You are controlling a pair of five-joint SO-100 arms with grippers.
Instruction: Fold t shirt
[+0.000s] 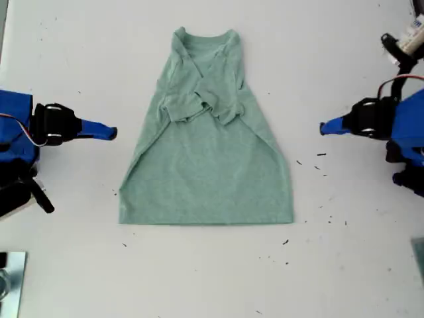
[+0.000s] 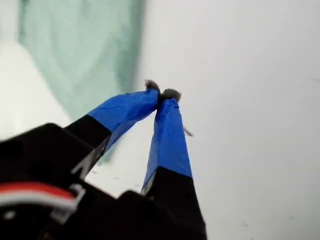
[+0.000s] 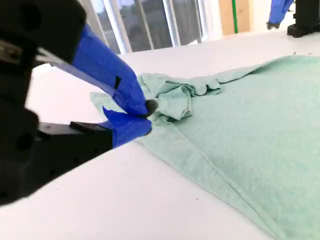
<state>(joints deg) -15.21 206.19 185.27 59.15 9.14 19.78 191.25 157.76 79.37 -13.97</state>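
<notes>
Partway through, by the look of it: t shirt point(image 1: 205, 165) flat mid-table point(image 1: 344, 265), sleeves crossed over the chest, body not yet folded, my first gripper point(image 2: 162, 94) pinched shut on nothing, my second gripper point(image 3: 147, 116) seemingly closed too, near the cloth's edge.

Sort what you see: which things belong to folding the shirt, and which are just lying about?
For the job: t shirt; my first tool; my second tool, both shut.
Lying about: dark specks on the table; metal object, exterior view's lower left corner.
</notes>
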